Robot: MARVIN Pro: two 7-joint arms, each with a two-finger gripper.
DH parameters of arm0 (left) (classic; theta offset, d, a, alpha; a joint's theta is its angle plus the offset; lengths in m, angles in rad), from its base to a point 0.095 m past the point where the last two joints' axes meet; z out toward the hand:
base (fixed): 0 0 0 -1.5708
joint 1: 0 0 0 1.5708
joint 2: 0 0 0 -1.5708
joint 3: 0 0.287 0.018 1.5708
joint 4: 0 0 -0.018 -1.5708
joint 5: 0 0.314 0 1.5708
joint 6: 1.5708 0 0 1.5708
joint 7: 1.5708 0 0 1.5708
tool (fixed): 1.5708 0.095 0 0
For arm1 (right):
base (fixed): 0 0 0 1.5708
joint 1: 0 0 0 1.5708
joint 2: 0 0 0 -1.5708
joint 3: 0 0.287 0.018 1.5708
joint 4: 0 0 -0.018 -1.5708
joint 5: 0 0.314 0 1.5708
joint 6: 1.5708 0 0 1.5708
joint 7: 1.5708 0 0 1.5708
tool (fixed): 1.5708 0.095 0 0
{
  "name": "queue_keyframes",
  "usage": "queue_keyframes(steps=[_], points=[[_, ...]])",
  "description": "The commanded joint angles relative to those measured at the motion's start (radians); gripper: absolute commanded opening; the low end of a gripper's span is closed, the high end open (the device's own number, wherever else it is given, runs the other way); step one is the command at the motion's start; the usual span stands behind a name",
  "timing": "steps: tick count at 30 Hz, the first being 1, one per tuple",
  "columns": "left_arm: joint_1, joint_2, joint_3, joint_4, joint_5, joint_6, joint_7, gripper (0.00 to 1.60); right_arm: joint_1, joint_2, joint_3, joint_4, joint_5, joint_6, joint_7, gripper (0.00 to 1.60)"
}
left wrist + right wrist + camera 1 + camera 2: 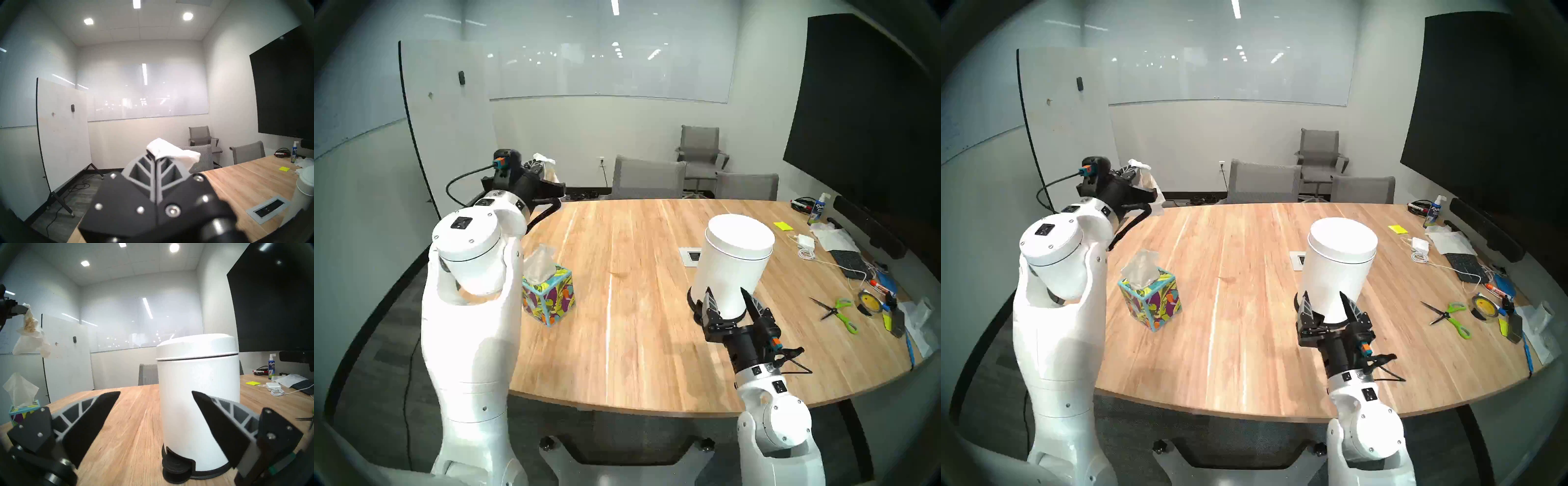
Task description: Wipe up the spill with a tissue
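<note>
Your left end effector (155, 157) is pressed together, pinching the tissue (31, 331), which hangs brown-stained at the upper left of the right wrist view, well above the table (653, 356). A faint dark trace of the spill (618, 273) shows at the head view's centre. Your right end effector (156, 394) is spread beside the white bin (198, 387). I judge disposal is next: keep the pinch firm and carry the tissue across without dragging it.
</note>
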Motion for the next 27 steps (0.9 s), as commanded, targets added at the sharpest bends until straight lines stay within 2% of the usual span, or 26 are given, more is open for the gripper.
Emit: queue_keyframes(steps=[1, 2, 3, 6, 7, 9, 13, 16, 20, 22, 26, 27], points=[[0.081, 0.033, 0.004, -0.107, -0.019, -0.002, -0.056, 0.00, -0.015, 0.003, 0.002, -0.044, 0.000, -0.011, 0.004, 1.60], [0.114, 0.033, 0.010, -0.144, -0.026, 0.022, -0.070, 0.00, -0.018, 0.003, 0.002, -0.048, -0.001, -0.010, 0.004, 1.60], [0.106, 0.036, 0.017, -0.111, -0.029, 0.011, -0.079, 0.00, -0.021, 0.003, 0.002, -0.050, -0.001, -0.010, 0.004, 1.60], [0.182, 0.027, 0.065, -0.188, 0.006, 0.047, -0.060, 0.00, -0.033, 0.003, 0.002, -0.064, -0.001, -0.007, 0.005, 1.60], [0.182, 0.027, 0.065, -0.188, 0.006, 0.047, -0.060, 0.00, -0.033, 0.003, 0.002, -0.064, -0.001, -0.007, 0.005, 1.60], [0.154, 0.006, 0.111, -0.151, 0.038, 0.060, -0.016, 0.00, -0.038, 0.003, 0.002, -0.070, -0.001, -0.004, 0.005, 1.60], [0.112, -0.012, 0.150, -0.099, 0.071, 0.055, 0.021, 0.00, -0.039, 0.003, 0.001, -0.072, -0.001, -0.003, 0.005, 1.60], [0.065, -0.053, 0.180, -0.030, 0.090, 0.068, 0.069, 0.00, -0.040, 0.003, 0.001, -0.072, -0.001, -0.003, 0.005, 1.60], [0.028, -0.073, 0.188, 0.020, 0.090, 0.057, 0.093, 0.00, -0.041, 0.004, 0.001, -0.072, -0.001, -0.003, 0.004, 1.60], [0.023, -0.076, 0.183, 0.010, 0.084, 0.062, 0.095, 0.00, -0.041, 0.004, 0.001, -0.072, -0.001, -0.003, 0.004, 1.60], [0.077, -0.049, 0.150, -0.054, 0.069, 0.023, 0.083, 0.00, -0.040, 0.004, 0.001, -0.072, -0.001, -0.003, 0.004, 1.60], [0.102, -0.041, 0.136, -0.082, 0.058, 0.035, 0.070, 0.00, -0.040, 0.004, 0.001, -0.072, -0.001, -0.003, 0.004, 1.60]])
